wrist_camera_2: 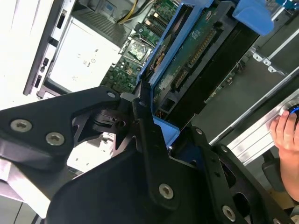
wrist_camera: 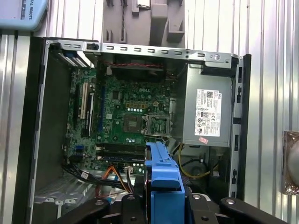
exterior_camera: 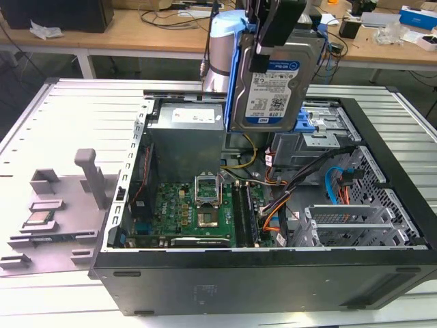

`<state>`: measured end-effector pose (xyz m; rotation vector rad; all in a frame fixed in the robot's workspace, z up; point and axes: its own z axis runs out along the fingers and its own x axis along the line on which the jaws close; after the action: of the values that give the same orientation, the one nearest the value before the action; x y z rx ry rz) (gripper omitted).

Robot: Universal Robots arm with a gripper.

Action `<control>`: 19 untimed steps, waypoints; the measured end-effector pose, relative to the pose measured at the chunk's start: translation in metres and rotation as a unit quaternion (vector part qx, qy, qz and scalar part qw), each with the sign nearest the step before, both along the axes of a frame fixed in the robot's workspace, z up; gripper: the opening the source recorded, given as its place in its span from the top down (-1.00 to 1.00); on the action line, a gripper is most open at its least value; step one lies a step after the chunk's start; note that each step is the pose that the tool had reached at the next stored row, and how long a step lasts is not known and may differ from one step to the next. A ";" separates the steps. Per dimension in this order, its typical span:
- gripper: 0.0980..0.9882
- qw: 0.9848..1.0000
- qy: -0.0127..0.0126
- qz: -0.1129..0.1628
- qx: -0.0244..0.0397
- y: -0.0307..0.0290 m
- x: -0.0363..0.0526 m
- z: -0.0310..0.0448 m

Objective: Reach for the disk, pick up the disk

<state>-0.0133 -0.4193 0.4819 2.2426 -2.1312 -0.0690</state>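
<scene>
A: Silver disk (exterior_camera: 273, 92), where is it?
B: Straight below the gripper (exterior_camera: 268, 55), long axis upright, hanging above the open computer case (exterior_camera: 273, 287). The gripper is clamped onto its upper end.

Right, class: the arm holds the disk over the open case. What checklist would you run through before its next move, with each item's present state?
1. Gripper shut on the disk: ok, the disk hangs upright from it.
2. Disk lifted out of the case: ok, in the exterior view it appears to be above the case.
3. Bracket on the disk: ok, blue frame seen along its edges.
4. Cables free of the disk: cannot tell, its connector edge is not plain.
5. People away from the arm: not ok, a hand is close in the second wrist view.
</scene>
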 end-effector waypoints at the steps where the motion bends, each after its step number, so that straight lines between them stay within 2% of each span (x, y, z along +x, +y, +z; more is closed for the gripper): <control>1: 0.39 1.000 0.000 0.000 0.000 -0.0016 0.0000 0.0000; 6: 0.39 1.000 0.000 0.000 0.000 -0.0092 0.0000 0.0000; 11: 0.39 1.000 0.000 0.000 0.000 -0.0205 0.0000 0.0000; 12: 0.39 1.000 0.000 0.000 0.000 -0.0245 0.0000 0.0000; 16: 0.39 1.000 0.000 0.000 0.000 -0.0308 0.0000 0.0000; 19: 0.39 1.000 0.000 0.000 0.000 -0.0398 0.0000 0.0000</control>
<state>-0.0133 -0.4590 0.4819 2.2427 -2.1313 -0.0691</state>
